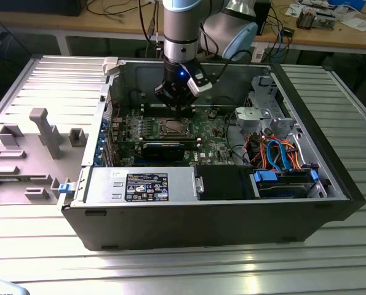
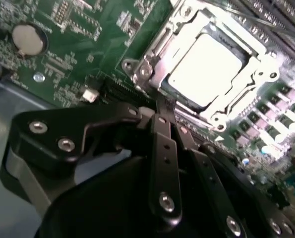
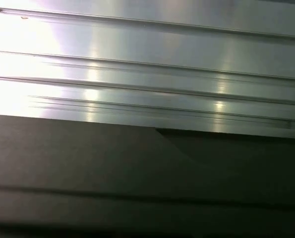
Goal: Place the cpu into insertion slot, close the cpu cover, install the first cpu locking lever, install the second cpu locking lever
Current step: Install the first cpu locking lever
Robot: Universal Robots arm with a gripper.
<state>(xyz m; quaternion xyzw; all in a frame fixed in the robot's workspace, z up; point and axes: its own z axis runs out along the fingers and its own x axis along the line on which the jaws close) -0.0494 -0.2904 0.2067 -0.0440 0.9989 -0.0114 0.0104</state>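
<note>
cpu (image 2: 203,69) lying seated under the cpu cover (image 2: 159,57); thin, rigid, fragile, edge-hold only; gripper (image 2: 162,106) jaws pinching together, holding nothing.

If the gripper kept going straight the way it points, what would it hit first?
Probably the cpu cover at its near edge: the gripper points at the socket's corner, beside the cpu. Depth is unclear.

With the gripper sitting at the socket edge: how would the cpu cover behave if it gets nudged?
The cpu cover is a thin metal frame with an open window, so it probably flexes or bends under a hard sideways push. It lies flat around the cpu, so it seems unlikely to slide. The gripper, closed by the frame's corner, could slip on the shiny metal.
</note>
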